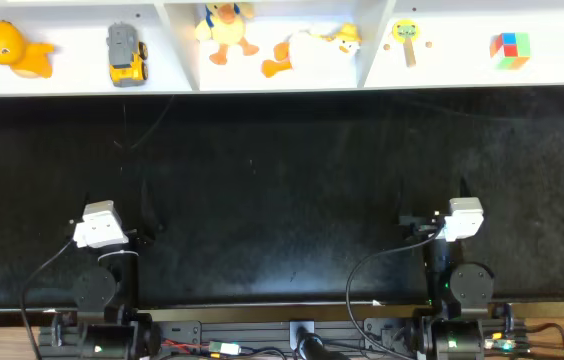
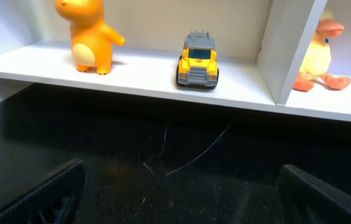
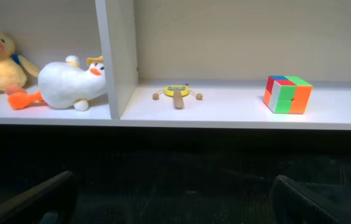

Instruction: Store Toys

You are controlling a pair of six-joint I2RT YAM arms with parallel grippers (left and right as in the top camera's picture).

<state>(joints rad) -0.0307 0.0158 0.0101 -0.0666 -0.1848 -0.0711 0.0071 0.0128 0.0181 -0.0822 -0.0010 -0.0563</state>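
Note:
All the toys stand in the white shelf (image 1: 282, 80) along the far edge of the table. Its left bay holds an orange figure (image 1: 14, 48) (image 2: 90, 34) and a yellow and grey toy truck (image 1: 125, 53) (image 2: 198, 60). In the middle bay are a yellow plush duck (image 1: 225, 28) (image 2: 322, 53) (image 3: 0, 65) and a white plush goose (image 1: 305, 52) (image 3: 70, 84). A small wooden rattle drum (image 1: 405, 38) (image 3: 177, 94) and a colourful cube (image 1: 509, 48) (image 3: 287, 94) occupy the right bay. My left gripper (image 2: 182, 193) and right gripper (image 3: 175, 196) are open and empty, well above the black mat near the arm bases.
A black mat (image 1: 282, 190) covers the table between the arms and the shelf. White dividers (image 3: 116, 56) separate the bays. Cables and mounts run along the near edge (image 1: 292, 340).

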